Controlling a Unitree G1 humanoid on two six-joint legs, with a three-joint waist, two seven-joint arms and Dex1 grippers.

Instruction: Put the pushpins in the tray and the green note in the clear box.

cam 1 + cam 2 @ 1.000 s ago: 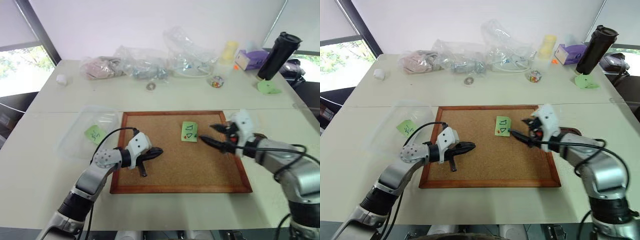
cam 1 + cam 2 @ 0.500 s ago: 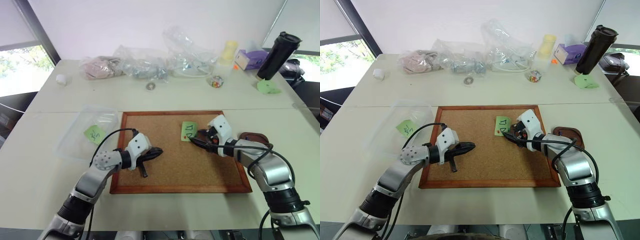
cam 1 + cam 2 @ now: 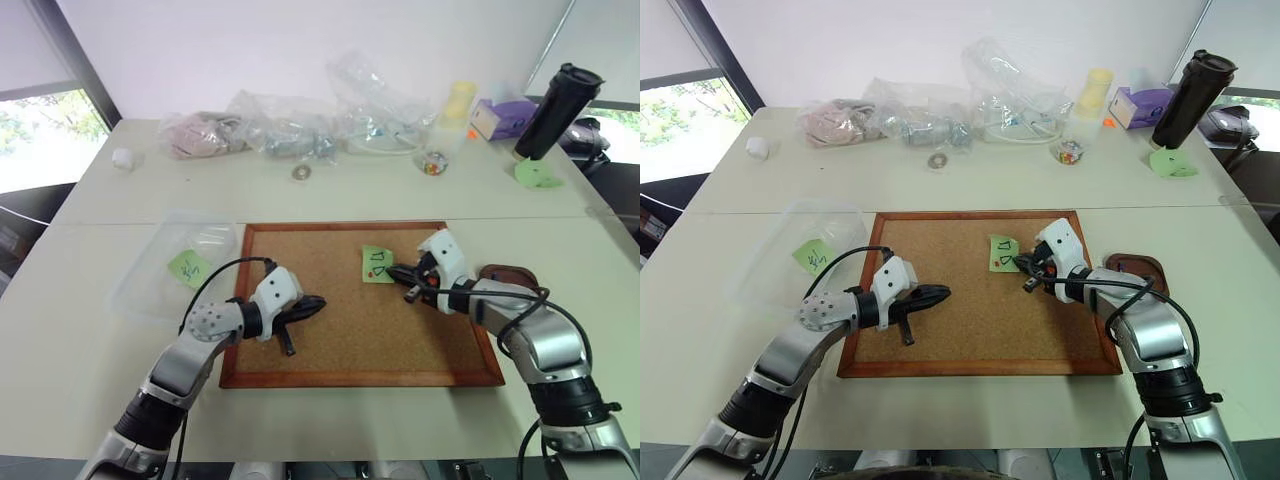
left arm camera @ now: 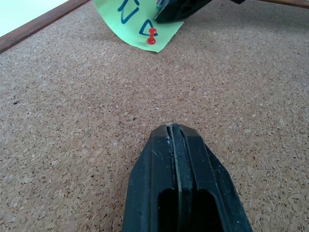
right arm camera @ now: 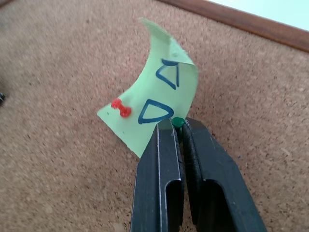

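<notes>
At centre frame the right gripper (image 5: pixel 179 126) is seen closed on the green pushpin (image 5: pixel 178 122) at the green note (image 5: pixel 154 104) edge on the cork board (image 3: pixel 340 330); the left gripper (image 4: pixel 174 133) is shut, empty

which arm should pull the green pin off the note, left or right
Right. Its claw is already shut on the green pin at the note's edge. The left claw is shut and empty, nearer the front on the cork board.

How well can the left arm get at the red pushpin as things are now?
Probably yes: bare cork board lies between the shut left gripper and the red pushpin, though the right gripper sits beside it on the green note.
</notes>
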